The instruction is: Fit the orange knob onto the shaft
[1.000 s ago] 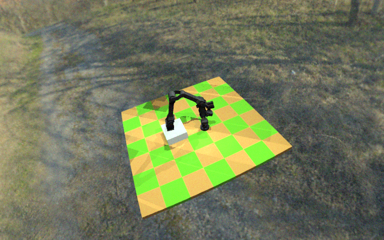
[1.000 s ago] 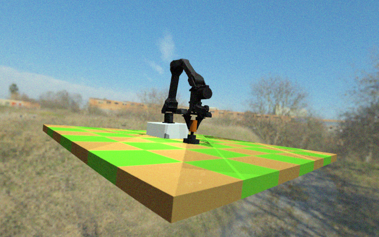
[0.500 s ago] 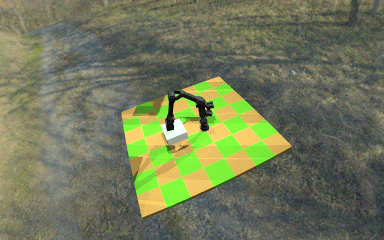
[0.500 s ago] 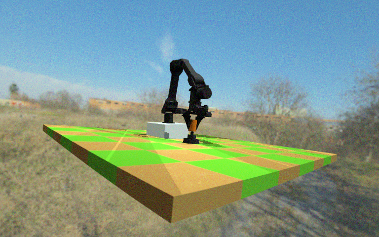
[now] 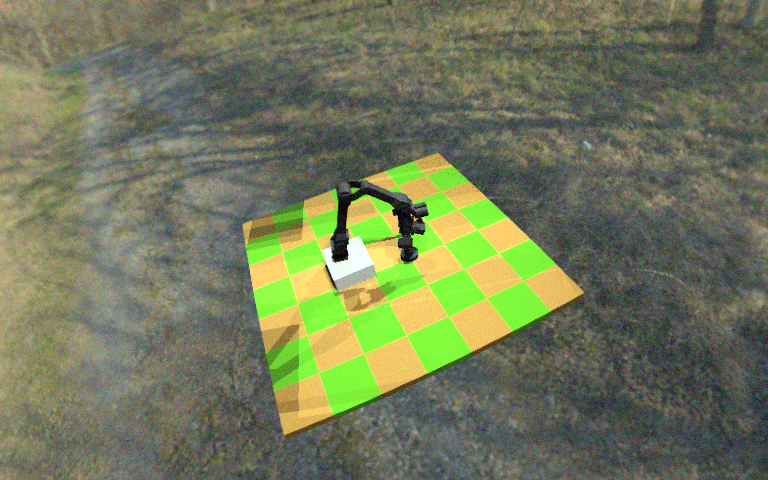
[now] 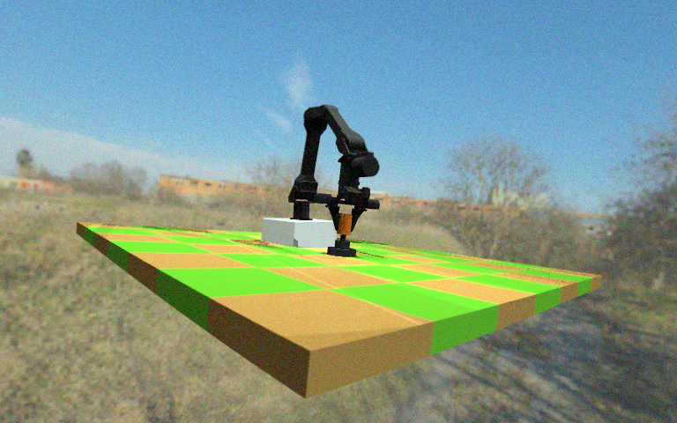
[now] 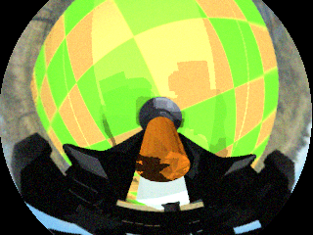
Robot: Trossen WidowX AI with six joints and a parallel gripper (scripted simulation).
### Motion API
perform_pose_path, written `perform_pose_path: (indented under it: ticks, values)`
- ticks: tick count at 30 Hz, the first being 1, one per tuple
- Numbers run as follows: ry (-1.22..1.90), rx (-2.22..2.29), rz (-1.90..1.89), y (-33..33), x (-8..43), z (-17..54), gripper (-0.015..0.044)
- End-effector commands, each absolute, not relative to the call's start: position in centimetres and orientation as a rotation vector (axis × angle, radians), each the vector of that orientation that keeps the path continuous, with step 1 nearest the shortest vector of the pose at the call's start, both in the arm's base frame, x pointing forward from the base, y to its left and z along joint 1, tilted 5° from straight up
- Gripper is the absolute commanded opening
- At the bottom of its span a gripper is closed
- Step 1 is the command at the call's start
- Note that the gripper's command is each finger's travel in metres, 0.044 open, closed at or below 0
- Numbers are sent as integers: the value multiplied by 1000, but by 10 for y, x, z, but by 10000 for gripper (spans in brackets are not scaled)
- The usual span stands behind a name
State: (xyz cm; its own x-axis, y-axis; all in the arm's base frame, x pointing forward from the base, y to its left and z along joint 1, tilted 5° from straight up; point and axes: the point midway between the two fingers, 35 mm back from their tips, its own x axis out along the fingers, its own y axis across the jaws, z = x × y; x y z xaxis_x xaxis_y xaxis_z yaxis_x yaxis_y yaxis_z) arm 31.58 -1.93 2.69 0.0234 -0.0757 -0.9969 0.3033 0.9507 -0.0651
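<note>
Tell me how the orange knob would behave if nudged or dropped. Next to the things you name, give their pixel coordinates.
The orange knob (image 6: 345, 224) (image 7: 163, 142) looks like a smooth cylinder, so it would probably roll on its side. Its unbent outline suggests stiffness. Standing taller than wide, it might tip.

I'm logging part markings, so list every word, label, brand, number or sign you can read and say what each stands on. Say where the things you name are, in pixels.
No readable text anywhere.
Orange knob (image 6: 345, 224) (image 7: 163, 142): no lettering visible.
Round pedestal (image 5: 408, 254) (image 6: 341, 251) (image 7: 147, 114): none visible.
White block (image 5: 355, 276) (image 6: 279, 232) under the arm: none visible.
Black arm (image 5: 341, 217) (image 6: 311, 154): too dark and small to tell.
Checkered board (image 5: 453, 283) (image 6: 319, 323) (image 7: 171, 54): coloured squares only.
</note>
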Motion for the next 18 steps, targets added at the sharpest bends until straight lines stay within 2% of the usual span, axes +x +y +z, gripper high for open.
perform_pose_path:
  ticks: [1, 18]
  values:
    - [1513, 188, -303, -20, 318, 26, 0]
    - [1512, 195, -310, -20, 316, 30, 0]
